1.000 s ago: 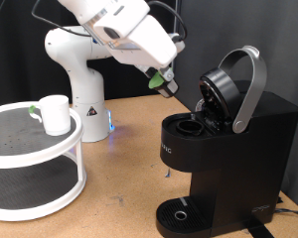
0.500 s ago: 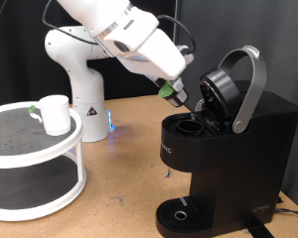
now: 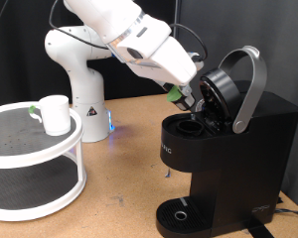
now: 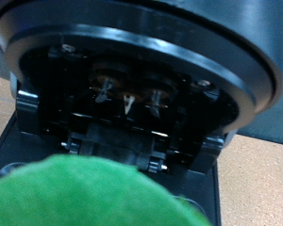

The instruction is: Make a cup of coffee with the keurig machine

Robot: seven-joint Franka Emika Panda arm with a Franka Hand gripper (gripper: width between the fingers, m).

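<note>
Keurig (image 3: 228, 149): black, boxy, one unit, standing on the wooden table (image 3: 119, 169) at the exterior view's right. Silver-grey lid handle (image 3: 250, 84) raised, brew chamber open. Gripper (image 3: 189, 99) poised just above the chamber mouth, closed on a green-topped pod (image 3: 176, 94); green top fills the wrist view's foreground (image 4: 85, 193), open lid underside beyond. One white cup (image 3: 56, 114), upright on the top shelf of a white two-tier stand (image 3: 35, 164), well apart at the left. White arm base (image 3: 77, 69) behind.

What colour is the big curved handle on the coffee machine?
Silver-grey. The handle of the black keurig machine shows best in the exterior view.
</note>
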